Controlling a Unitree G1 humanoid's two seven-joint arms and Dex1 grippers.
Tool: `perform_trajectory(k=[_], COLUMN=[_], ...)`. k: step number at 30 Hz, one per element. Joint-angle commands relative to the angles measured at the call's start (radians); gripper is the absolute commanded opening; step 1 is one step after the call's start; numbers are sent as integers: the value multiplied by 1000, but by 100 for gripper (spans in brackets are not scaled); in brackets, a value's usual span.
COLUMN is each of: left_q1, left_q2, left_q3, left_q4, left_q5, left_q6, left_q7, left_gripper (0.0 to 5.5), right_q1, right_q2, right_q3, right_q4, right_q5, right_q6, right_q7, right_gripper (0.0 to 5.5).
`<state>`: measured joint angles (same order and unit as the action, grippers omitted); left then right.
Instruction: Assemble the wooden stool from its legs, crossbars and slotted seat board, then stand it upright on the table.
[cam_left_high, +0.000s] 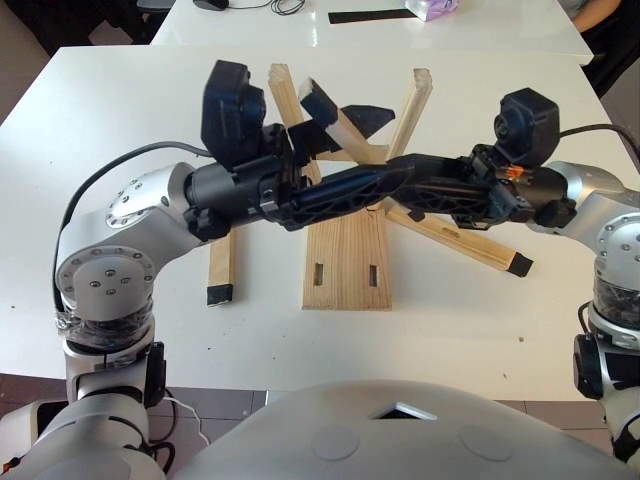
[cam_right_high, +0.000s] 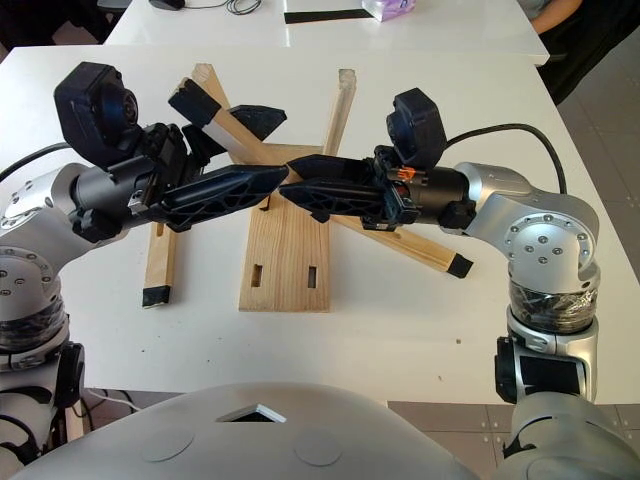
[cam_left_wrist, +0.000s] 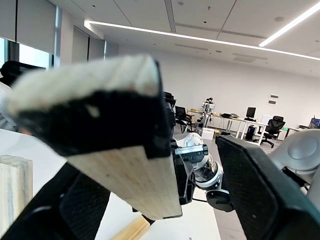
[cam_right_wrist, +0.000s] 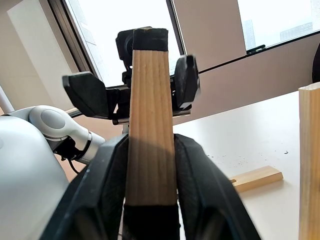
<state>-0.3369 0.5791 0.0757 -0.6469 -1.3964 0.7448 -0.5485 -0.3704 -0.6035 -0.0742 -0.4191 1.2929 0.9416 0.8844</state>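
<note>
Seemingly mid-handover, your right fingers (cam_right_wrist: 200, 190) clamp a capped leg (cam_right_wrist: 150, 90) over the seat board (cam_left_high: 345, 265) while your left fingers (cam_right_wrist: 85, 92) stand apart either side of its far end.

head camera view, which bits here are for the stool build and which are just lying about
For the job: slotted seat board, black-tipped leg at left, black-tipped leg at right, held leg in the right gripper, bar at back left, bar at back right.
Lying about, on the far table: black strip, pale box.

Leg (cam_left_high: 222, 268) left of seat board (cam_left_high: 345, 260), on table (cam_left_high: 100, 130).
</note>
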Motion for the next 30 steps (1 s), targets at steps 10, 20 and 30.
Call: perform_trajectory(k=[10, 20, 30], left_q1=[10, 15, 7], left_q2=[13, 20, 28], left_q3=[-13, -21, -14], left_q4=[-1, 8, 62], left_q5=[34, 51, 143], left_q6=[9, 20, 15], left_q7=[-41, -41, -64], left_gripper=[218, 131, 131], right_q1=[9, 32, 49], right_q2=[-3, -20, -18], right_q3=[-5, 20, 49], right_q4=[-21, -36, 3], right_q5=[-15, -107, -251], right_q6=[-4, -39, -103], right_q7=[-5, 20, 3], right_gripper=[129, 129, 210])
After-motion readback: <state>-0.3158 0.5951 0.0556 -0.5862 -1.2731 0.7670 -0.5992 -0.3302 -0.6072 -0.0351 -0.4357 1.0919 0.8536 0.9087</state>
